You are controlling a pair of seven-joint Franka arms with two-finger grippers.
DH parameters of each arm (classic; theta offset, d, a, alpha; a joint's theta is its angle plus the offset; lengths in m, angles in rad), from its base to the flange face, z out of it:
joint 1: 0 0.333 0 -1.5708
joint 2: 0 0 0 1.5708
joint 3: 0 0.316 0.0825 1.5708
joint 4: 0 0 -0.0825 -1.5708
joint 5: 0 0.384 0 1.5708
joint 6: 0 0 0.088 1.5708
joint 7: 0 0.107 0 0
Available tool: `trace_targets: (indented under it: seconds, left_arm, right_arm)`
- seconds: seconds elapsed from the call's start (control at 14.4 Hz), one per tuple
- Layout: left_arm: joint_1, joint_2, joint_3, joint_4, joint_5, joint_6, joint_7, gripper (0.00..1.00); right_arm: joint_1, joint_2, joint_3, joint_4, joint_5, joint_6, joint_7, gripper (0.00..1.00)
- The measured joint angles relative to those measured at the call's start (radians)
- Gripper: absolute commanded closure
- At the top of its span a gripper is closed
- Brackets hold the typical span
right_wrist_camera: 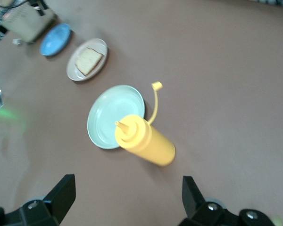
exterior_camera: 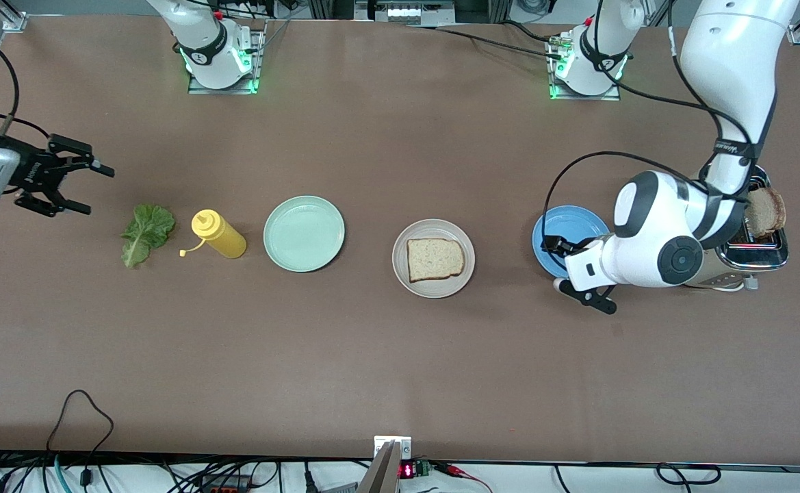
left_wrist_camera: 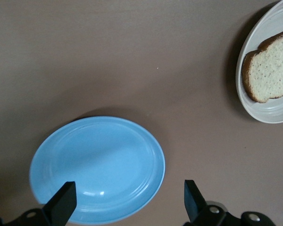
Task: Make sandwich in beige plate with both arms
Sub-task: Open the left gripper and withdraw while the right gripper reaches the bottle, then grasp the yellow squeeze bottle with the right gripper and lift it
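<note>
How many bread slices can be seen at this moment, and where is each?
2. One bread slice lies flat on the beige plate. A second slice stands up in the toaster at the left arm's end of the table. More could be hidden inside it.

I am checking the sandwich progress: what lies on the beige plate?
One bread slice lies flat on the beige plate. No lettuce shows; anything under the slice is hidden.

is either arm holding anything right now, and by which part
Nothing is held. The left end effector is open over the blue plate; the right end effector is open too, near the lettuce leaf.
</note>
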Motion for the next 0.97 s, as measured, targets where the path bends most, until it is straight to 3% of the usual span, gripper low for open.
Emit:
trace_targets:
  seconds: [0.21,0.49,0.76,0.97]
  left_arm:
    - [0.014,-0.055,0.004,0.028,0.06,-0.047,-0.066,0.0]
    - [0.05,-0.165,0.004,0.061,0.075,-0.2,-0.071,0.0]
    - [0.018,-0.225,-0.002,0.191,0.078,-0.376,-0.076,0.0]
    - [-0.051,-0.259,0.088,0.196,0.078,-0.351,-0.09,0.0]
  right_arm:
    - [-0.015,0.053,0.0,-0.072,0.15,0.024,-0.305,0.0]
    - [-0.037,0.229,0.0,-0.086,0.313,0.028,-0.662,0.0]
    - [-0.041,0.417,0.001,-0.084,0.447,0.014,-0.945,0.0]
    - [-0.04,0.488,0.003,-0.08,0.507,-0.032,-1.05,0.0]
